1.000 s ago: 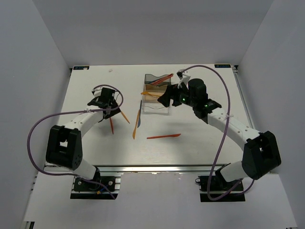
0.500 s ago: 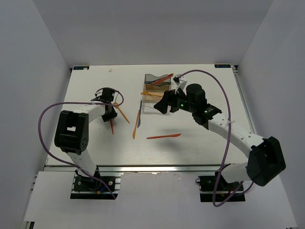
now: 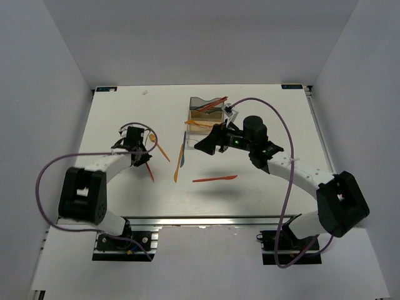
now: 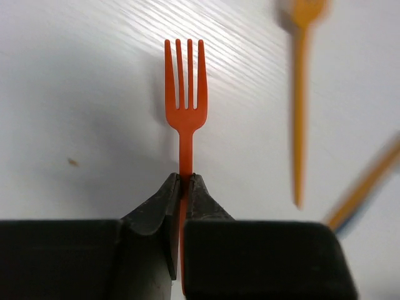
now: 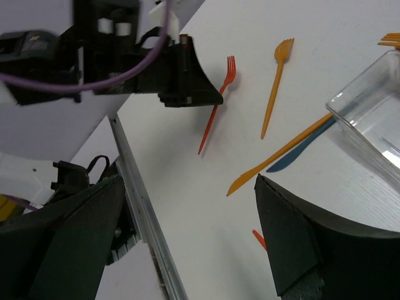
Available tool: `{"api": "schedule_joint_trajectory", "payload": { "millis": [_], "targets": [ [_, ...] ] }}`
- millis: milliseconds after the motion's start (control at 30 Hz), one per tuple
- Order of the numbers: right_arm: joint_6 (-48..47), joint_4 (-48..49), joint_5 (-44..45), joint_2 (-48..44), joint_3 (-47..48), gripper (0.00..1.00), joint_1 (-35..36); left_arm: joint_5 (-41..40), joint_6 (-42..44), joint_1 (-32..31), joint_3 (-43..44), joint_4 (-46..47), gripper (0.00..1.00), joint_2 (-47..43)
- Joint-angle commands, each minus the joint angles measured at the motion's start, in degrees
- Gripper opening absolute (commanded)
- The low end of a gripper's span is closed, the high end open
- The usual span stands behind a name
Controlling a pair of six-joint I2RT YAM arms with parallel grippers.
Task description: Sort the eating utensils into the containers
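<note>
The red-orange fork (image 4: 185, 100) is a thin plastic piece with four straight, even tines, a small squared shoulder below them and a narrow flat handle. It is one solid colour throughout. The left gripper (image 4: 185, 182) is pinching the handle partway along, its two dark fingers (image 4: 159, 206) pressed flat against either side, so the tines point away from the wrist over the left half of the white desk (image 4: 75, 94). Whether the fork touches the surface I cannot tell. The right wrist view shows the handle's free end sticking out below the grip. Just to the fork's right lies a paler orange utensil (image 5: 275, 84) with a short-toothed head. Beyond it are a long orange knife (image 5: 284, 152) and, close alongside its far end, a dark blue knife (image 5: 306, 145), both slanting toward the clear bin (image 5: 359, 119). A red knife (image 3: 214, 179) lies apart from these, nearer the arm bases. The clear bin is the near end of a row with an amber bin (image 3: 203, 119) and a grey bin (image 3: 199, 102) behind it. The amber one holds orange pieces and the grey one red ones. The right gripper (image 5: 187, 181) hangs by the clear bin's near corner, its fingers spread wide with nothing between them.
</note>
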Motion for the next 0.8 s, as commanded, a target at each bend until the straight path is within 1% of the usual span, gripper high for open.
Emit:
{"api": "schedule_joint_trajectory", "payload": {
  "millis": [0, 33, 67, 100, 167, 200, 233, 300, 367, 400, 433, 467, 533, 600, 767],
  "targets": [
    [7.93, 10.75, -4.07, 3.78, 0.84, 0.89, 0.53, 13.67, 0.48, -0.92, -6.35, 12.53, 0.00, -15.65],
    [9.25, 11.28, -2.31, 4.84, 1.02, 0.89, 1.22, 17.80, 0.65, -1.45, -8.19, 15.47, 0.00, -18.73],
    [10.83, 10.76, 0.23, 5.11, 1.20, 0.89, 1.58, 23.67, 0.39, -2.58, -11.52, 18.11, 0.00, -21.63],
    [13.63, 10.15, 5.04, 5.28, 1.29, 0.88, 1.93, 26.43, 0.22, -3.20, -13.12, 24.06, 0.00, -26.79],
    [15.32, 9.01, 9.29, 5.46, 2.25, 0.86, 3.77, 30.39, -0.92, -4.96, -17.24, 29.01, 0.00, -31.04],
    [15.42, 8.04, 13.57, 5.46, 2.69, 0.84, 5.78, 32.93, -1.88, -5.40, -18.05, 32.26, 0.00, -33.67],
    [14.81, 6.47, 15.79, 5.46, 3.65, 0.83, 6.76, 33.31, -2.33, -5.75, -18.32, 32.38, 0.00, -34.31],
    [11.92, 2.60, 20.71, 6.77, 7.77, 0.82, 9.65, 37.17, -3.21, -6.02, -18.15, 34.04, 0.00, -34.23],
    [10.15, 0.57, 22.13, 8.27, 12.68, 0.78, 11.07, 39.45, -3.56, -6.63, -17.27, 34.83, 0.00, -32.56],
    [8.93, -2.05, 24.66, 9.84, 14.45, 0.76, 12.55, 41.90, -3.82, -6.98, -16.57, 35.10, 0.00, -32.21],
    [6.39, -3.90, 26.69, 10.64, 16.21, 0.75, 13.27, 41.84, -3.74, -8.03, -16.13, 34.67, 0.00, -31.77],
    [4.97, -5.49, 30.54, 11.52, 19.36, 0.75, 13.88, 41.92, -3.39, -8.57, -15.60, 34.05, 0.00, -31.77],
    [1.73, -9.88, 32.68, 14.24, 22.28, 0.74, 15.03, 41.84, -2.16, -9.79, -14.28, 32.91, 0.00, -31.85],
    [0.66, -11.99, 33.56, 16.26, 24.74, 0.70, 15.29, 42.79, -1.98, -10.15, -13.84, 32.46, 0.00, -31.85],
    [-1.02, -14.99, 38.30, 16.10, 25.28, 0.70, 16.70, 42.19, -1.89, -10.33, -14.54, 33.26, 0.00, -32.91]
  ]
}}
